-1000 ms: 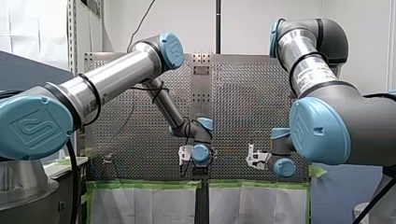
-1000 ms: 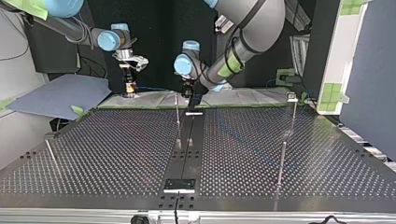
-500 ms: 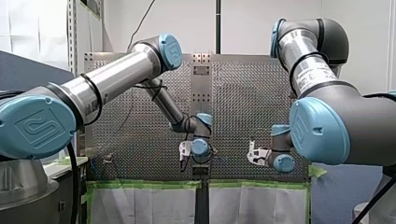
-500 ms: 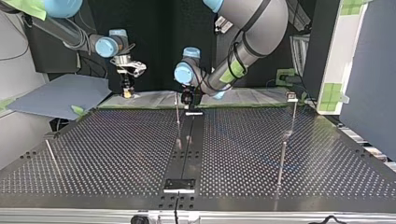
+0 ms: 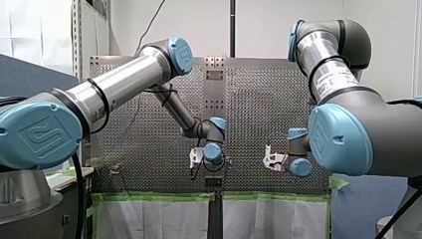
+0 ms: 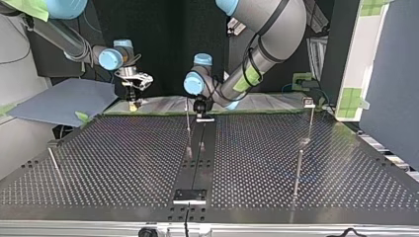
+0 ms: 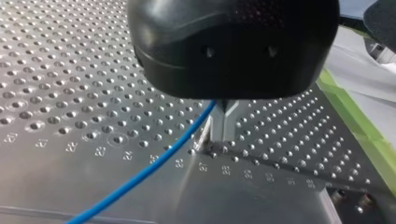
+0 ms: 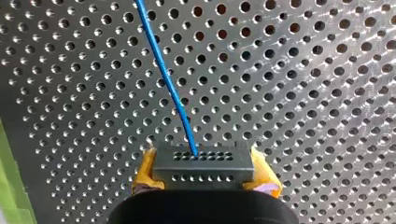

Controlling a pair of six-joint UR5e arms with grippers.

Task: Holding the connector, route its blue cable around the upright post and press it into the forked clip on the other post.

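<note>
Sinking toward the counter, my right claw stays clenched on the connector, my left claw pinching the blue cable, routing seemingly barely begun.

- A thin upright metal post is planted at the middle of the perforated metal bench, beside a black centre strip.
- At the top view's right, a slim grey post and a taller post with a small pale fitting on top are set near each other; a gap is left between them.
- A short leaning rod is set by that view's left edge.
- A thin blue cable is drawn low over the bench from the left arm's end effector, and runs ahead from the dark perforated connector block clamped in the right arm's end effector.
- Broad open surface is offered between the middle post and the leaning rod.
</note>
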